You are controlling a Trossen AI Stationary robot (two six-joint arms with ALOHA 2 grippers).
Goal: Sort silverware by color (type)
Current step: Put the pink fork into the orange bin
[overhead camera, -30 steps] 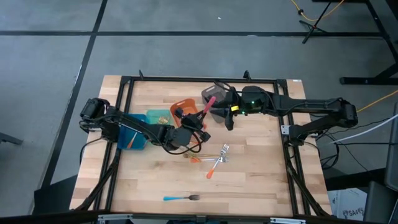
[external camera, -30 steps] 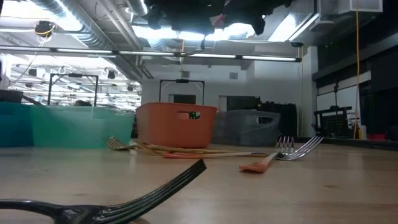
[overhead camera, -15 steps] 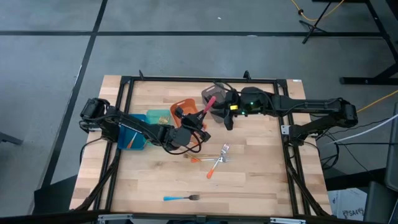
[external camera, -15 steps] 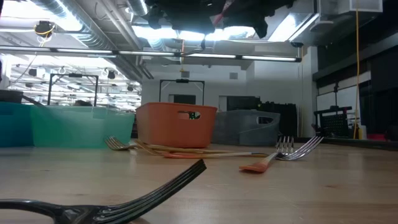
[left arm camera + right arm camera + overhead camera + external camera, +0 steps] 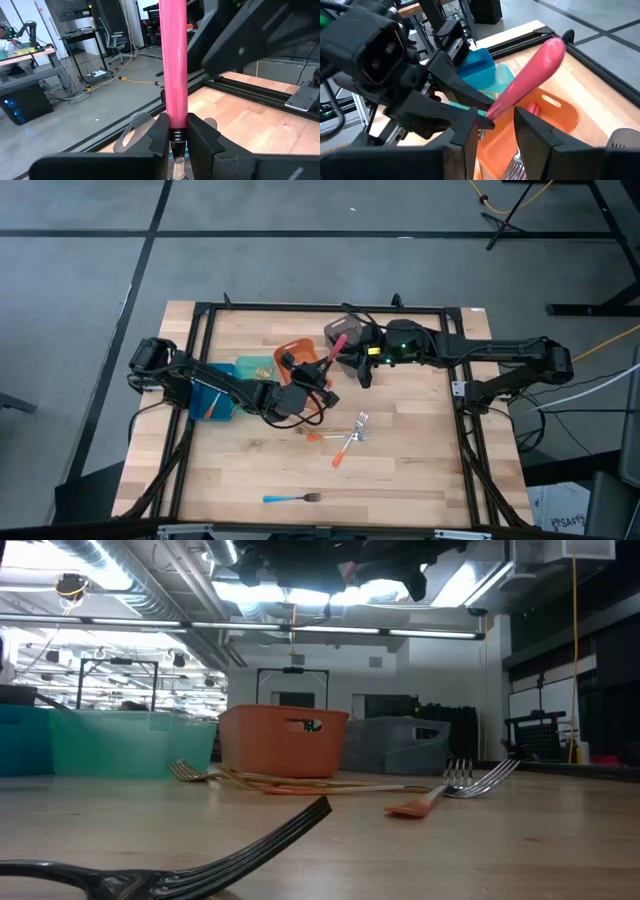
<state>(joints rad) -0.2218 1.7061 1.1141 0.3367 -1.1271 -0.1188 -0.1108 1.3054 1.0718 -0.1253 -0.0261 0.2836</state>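
**A:** Start at the left. What sits there?

**B:** In the overhead view, a blue bin (image 5: 222, 395) at about 9 o'clock from the table's (image 5: 400, 470) middle. A teal bin (image 5: 248, 366) stands just beside it toward 1 o'clock, with gold-handled forks (image 5: 264, 368) inside. Next comes an orange bin (image 5: 297, 349).

**A:** Anything loose on the wood?

**B:** A blue-handled fork (image 5: 290, 498) lies alone at 7 o'clock, near the front edge and well apart from everything else.

**A:** And the left arm?

**B:** The left gripper (image 5: 318, 370) hangs at the orange bin's 5 o'clock corner. Its claw is clamped on the neck of a pink-handled utensil (image 5: 337, 347). The handle slants up toward 1 o'clock. The left wrist view shows the fingers (image 5: 159, 132) pinching just below the pink handle (image 5: 173, 60).

**A:** What lies below that?

**B:** A small heap of loose forks (image 5: 357, 426) at 6 o'clock from the left gripper. An orange-handled utensil (image 5: 340, 455) trails out of it toward 7 o'clock.

**A:** And the right arm?

**B:** The right gripper (image 5: 364, 373) reaches in from 3 o'clock and stops just beside the pink handle, at its 4 o'clock. Its fingers (image 5: 529, 135) stand apart with nothing clamped between them. In its wrist view the pink handle (image 5: 530, 75) runs just ahead of them.

**A:** Anything behind it?

**B:** A grey bin (image 5: 343, 330) at 12 o'clock.
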